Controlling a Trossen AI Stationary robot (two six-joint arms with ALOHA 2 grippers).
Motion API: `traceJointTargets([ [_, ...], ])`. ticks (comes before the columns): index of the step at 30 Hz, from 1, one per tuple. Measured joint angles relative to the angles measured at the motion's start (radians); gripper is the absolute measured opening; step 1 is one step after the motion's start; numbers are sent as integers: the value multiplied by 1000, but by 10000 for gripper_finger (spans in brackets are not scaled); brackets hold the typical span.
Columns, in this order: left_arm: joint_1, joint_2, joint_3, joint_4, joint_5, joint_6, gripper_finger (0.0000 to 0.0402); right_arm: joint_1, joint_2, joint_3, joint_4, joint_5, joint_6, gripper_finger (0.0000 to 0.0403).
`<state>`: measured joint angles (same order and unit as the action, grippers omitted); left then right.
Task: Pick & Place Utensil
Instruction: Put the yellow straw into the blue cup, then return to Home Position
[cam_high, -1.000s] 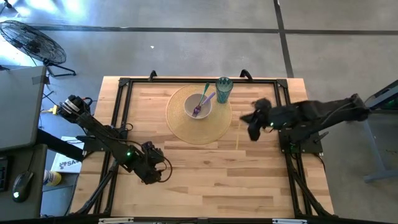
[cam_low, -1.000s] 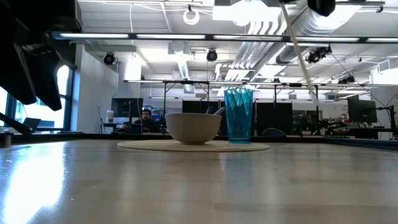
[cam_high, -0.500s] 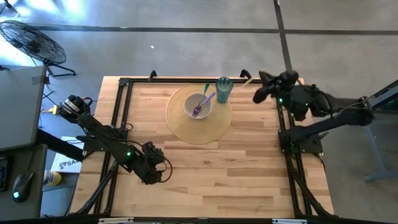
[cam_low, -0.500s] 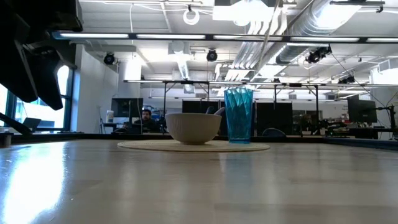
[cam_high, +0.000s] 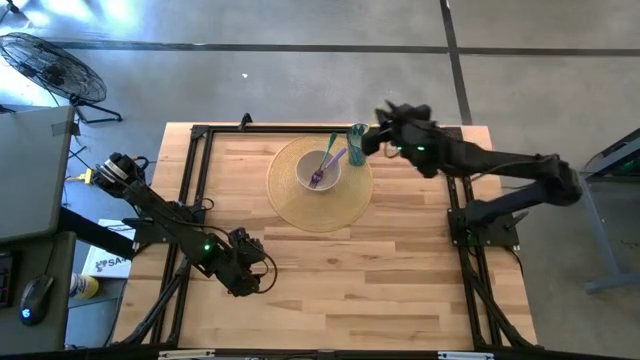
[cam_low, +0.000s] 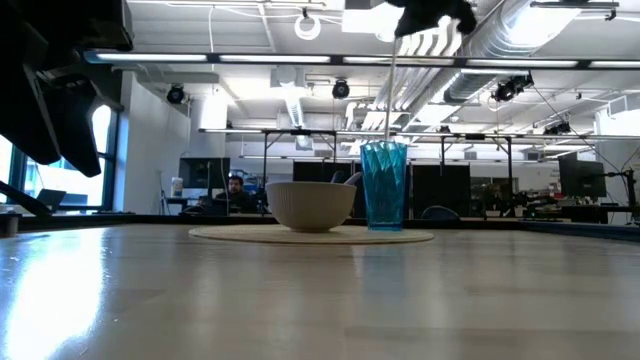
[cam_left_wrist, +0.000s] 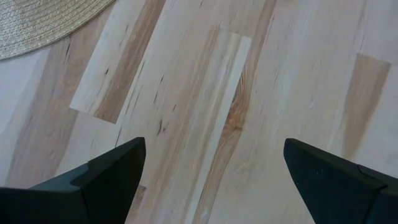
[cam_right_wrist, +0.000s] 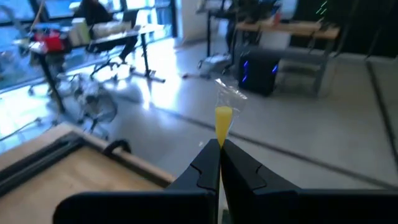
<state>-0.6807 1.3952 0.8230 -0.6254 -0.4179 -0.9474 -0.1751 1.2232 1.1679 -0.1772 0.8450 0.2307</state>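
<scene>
Left claw (cam_high: 243, 272) idle at bench (cam_high: 330, 290) 7 o'clock, fingers apart. Bowl (cam_high: 320, 170) on placemat (cam_high: 300, 210) holds two utensils. Right claw (cam_high: 385, 112) clamped on thin yellow-tipped utensil (cam_right_wrist: 222, 118), hanging above blue cup (cam_high: 360, 143) at 12 o'clock; lowering and release remain

Bowl (cam_high: 320, 170) on the round mat (cam_high: 318, 205) — cup (cam_high: 359, 143) just right of it, near the table's (cam_high: 330, 290) far edge

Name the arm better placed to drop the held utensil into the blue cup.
Right. The right gripper already grips the thin utensil, which hangs directly above the blue cup. The left gripper rests open near the table's front, holding nothing.
</scene>
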Motion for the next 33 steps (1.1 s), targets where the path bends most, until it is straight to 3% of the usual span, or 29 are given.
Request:
traceJointTargets([
  [9,0,0,0,0,0,0,378,-78,130,0,-6,-191,86,10],
  [16,0,0,0,0,0,0,378,-107,115,0,-66,-276,105,74],
  [25,0,0,0,0,0,0,378,-108,-16,-1,-190,-300,141,182],
  [33,0,0,0,0,2,0,378,14,-185,-1,-420,-205,104,196],
])
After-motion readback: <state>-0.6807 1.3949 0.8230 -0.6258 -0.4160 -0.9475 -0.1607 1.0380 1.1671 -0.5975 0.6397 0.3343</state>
